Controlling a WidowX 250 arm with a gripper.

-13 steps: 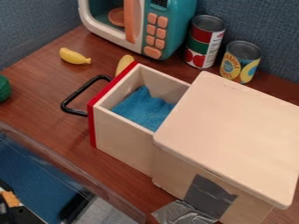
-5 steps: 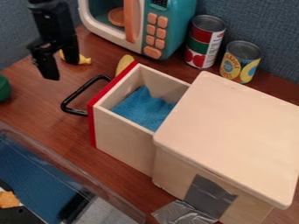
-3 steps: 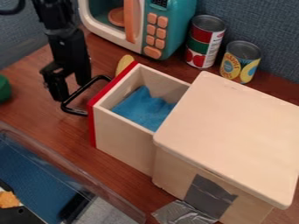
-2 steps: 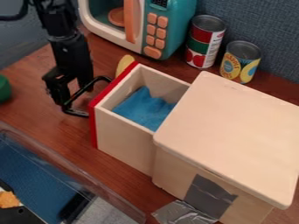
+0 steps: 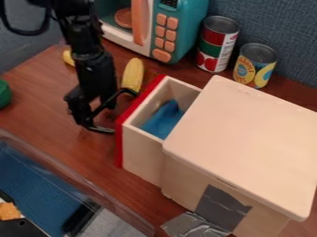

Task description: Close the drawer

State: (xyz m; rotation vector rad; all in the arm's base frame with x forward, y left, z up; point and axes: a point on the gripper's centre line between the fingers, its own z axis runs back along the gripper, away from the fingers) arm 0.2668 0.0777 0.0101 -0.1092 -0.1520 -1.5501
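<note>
The black gripper (image 5: 95,112) hangs at the drawer's handle, left of the red front, with its two fingers apart. Its fingers stand at the black handle (image 5: 104,130), partly covering it; whether they touch it I cannot tell. The drawer (image 5: 142,152), pale wood with a red front panel, sticks out partway from the left side of the wooden cabinet (image 5: 241,139). Inside the drawer lies a blue cloth (image 5: 164,121), part of it under the cabinet top's edge.
Behind the drawer are a toy microwave (image 5: 164,34), a red and green can (image 5: 217,44) and a yellow can (image 5: 254,65). A yellow corn-like toy (image 5: 133,74) lies close to the drawer's back corner. A green object (image 5: 3,93) sits at the left edge.
The gripper came in from the upper left, down to the handle, then moved right. The drawer has slid right, partway into the cabinet, and less of the cloth shows.
</note>
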